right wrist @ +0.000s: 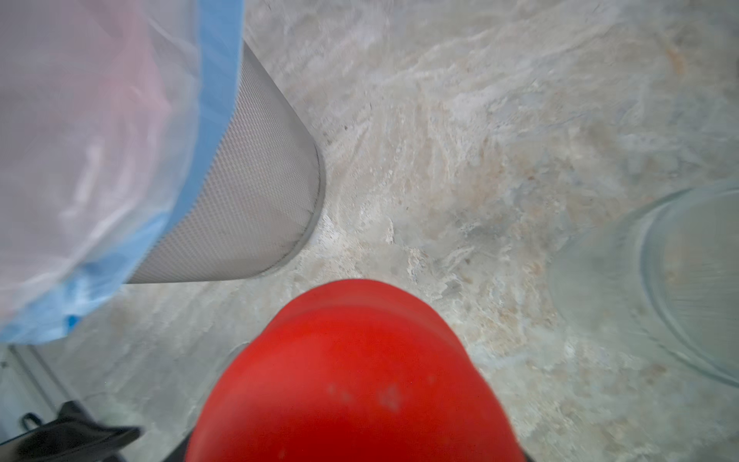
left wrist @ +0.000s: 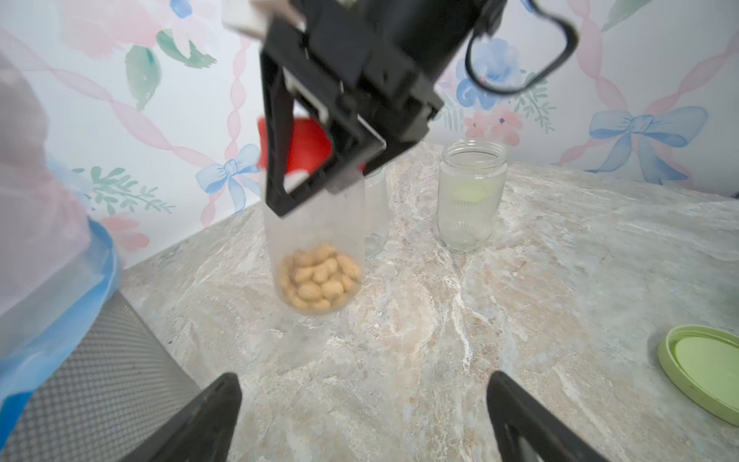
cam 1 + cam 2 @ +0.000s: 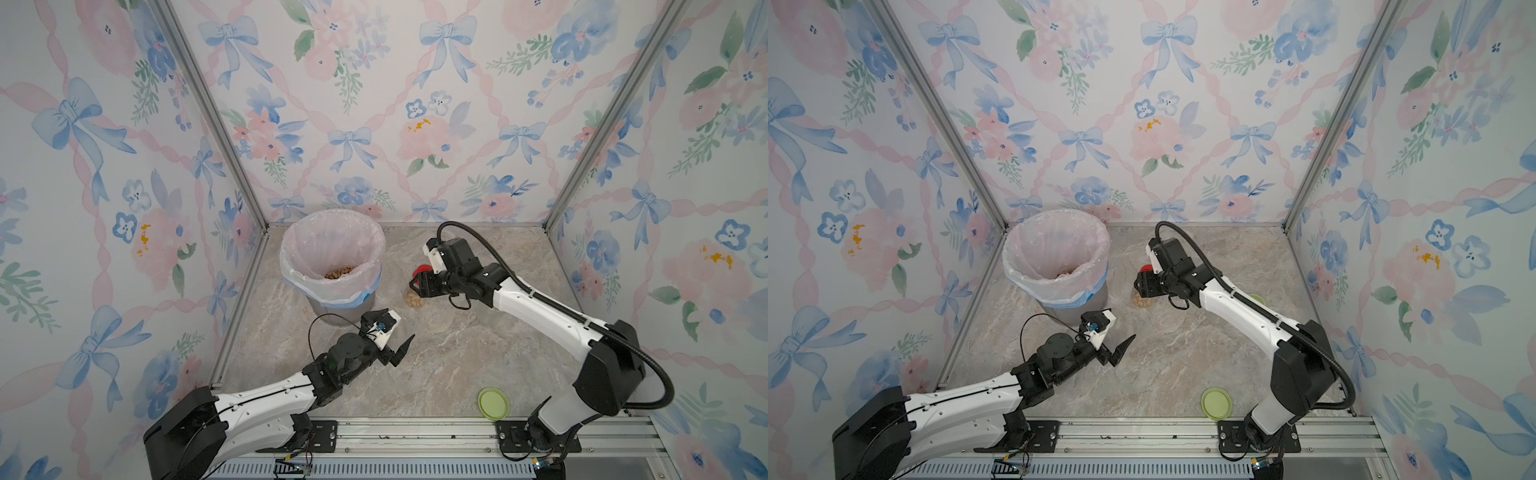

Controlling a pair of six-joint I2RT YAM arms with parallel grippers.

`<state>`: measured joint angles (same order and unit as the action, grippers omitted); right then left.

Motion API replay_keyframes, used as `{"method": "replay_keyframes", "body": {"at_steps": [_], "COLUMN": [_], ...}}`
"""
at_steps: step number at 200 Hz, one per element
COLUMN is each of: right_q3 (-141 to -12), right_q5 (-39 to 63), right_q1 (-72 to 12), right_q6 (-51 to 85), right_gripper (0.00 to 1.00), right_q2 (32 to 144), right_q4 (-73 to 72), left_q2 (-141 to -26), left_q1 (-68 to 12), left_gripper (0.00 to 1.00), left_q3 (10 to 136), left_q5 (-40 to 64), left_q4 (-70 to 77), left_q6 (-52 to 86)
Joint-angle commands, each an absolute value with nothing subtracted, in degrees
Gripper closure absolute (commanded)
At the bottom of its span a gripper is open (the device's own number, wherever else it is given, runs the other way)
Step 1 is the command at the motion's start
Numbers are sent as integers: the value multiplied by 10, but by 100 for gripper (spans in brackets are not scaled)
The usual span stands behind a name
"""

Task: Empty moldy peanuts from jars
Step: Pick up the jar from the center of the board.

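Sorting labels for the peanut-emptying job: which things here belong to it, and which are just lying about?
In the job: red-lidded jar, its peanuts, right gripper shut on it, lined bin.
Lying about: empty jar, second empty jar, green lid, open left gripper.

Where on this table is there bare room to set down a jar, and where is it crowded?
Free: the table stretch between the left gripper and the green lid. Crowded: from the bin past the red-lidded jar in the right gripper to the empty jars.
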<state>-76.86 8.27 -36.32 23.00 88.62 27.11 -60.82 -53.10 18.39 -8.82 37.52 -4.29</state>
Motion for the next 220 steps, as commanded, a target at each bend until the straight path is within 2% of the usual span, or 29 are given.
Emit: {"method": "replay_keyframes", "body": {"at_steps": [1,73,168,191,198,212,220], "right_q3": [-750,-719,-711,-709,-709,-708,-708], "right_q5": [177,191,207,207,207,205,206], "right_q1": [-348,-352,-359,-360,-360,-360,-360], "right_q6": [270,267,270,269,269,270,270], "right_gripper": [51,51,51,51,51,51,51], "right_q2": [846,780,753,752,750,747,745], "right_q4": [302,298,295,294,295,294,294], "left_q2": [-664,-775,-820,-826,-828,-831,-834], "left_q1": [-529,-529,-525,-524,-524,-521,-519], "left_gripper": [2,2,2,9,14,32,37], "left_q3": [242,337,376,381,382,383,384], "left_q5": [-63,-123,-135,-129,-123,-103,-97], "left_q4": [419,447,468,471,470,470,469], "left_q6": [-90,-101,-130,-131,-133,-135,-134]}}
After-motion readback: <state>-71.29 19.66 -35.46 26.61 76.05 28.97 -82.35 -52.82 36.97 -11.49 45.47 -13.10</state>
